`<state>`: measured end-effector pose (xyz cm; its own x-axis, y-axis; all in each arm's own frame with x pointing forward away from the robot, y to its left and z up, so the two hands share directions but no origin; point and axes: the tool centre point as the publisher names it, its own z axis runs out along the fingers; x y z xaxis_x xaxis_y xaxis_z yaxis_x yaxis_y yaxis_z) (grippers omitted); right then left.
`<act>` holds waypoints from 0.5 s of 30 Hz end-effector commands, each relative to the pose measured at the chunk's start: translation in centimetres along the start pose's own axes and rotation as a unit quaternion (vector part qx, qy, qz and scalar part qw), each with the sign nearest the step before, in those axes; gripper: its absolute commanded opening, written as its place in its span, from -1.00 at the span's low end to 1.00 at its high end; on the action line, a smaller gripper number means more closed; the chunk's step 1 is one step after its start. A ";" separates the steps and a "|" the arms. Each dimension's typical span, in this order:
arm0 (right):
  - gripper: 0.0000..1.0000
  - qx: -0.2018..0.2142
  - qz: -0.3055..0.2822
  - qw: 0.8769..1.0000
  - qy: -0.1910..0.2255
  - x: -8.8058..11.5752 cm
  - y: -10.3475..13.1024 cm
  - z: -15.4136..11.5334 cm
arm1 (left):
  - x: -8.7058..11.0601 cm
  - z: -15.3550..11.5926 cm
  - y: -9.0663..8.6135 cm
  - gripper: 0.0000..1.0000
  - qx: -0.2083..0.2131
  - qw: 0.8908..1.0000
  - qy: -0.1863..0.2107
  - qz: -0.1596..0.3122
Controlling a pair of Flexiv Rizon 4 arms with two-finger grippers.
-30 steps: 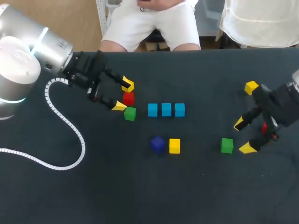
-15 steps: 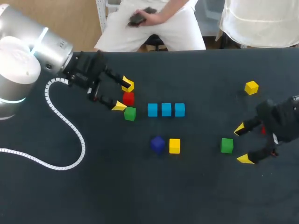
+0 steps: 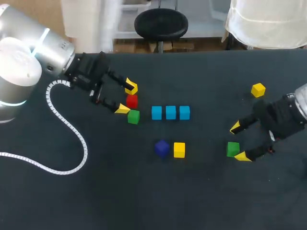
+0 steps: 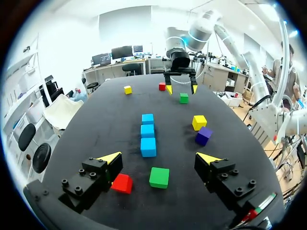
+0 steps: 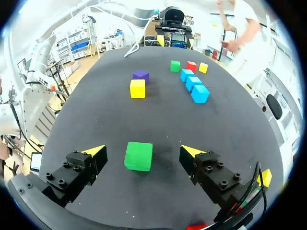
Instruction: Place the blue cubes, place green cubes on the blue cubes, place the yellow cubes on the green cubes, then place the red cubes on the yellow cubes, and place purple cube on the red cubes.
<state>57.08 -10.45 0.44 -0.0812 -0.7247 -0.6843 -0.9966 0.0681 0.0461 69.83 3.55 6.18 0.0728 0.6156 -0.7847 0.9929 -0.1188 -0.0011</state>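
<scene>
Peeking from under the wide right pincer (image 5: 141,150), a red cube (image 5: 195,226) is mostly hidden. Equally wide gapes the left pincer (image 4: 159,157).

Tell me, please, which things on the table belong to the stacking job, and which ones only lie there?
Belong to the job:
blue cubes, three in a row
left green cube
right green cube
middle yellow cube
far yellow cube
red cube
second red cube
purple cube

Only lying there:
white coiled cable
</scene>
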 end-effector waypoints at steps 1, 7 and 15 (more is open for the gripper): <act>1.00 -0.010 0.001 1.000 -0.006 0.4 -0.7 0.7 | 0.1 0.0 0.2 1.00 0.002 1.000 0.000 0.001; 1.00 -0.002 0.001 1.000 -0.006 0.7 -0.5 1.0 | 0.1 0.0 0.2 1.00 0.002 1.000 0.000 0.001; 1.00 -0.004 -0.001 1.000 -0.008 0.7 -0.8 1.5 | 0.1 0.0 0.2 1.00 0.002 1.000 0.000 0.001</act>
<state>57.64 -10.19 -0.93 -0.0797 -0.7155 -0.6940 -0.9968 0.0639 0.0486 69.83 3.55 6.18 0.0728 0.6156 -0.7847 0.9929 -0.1188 -0.0011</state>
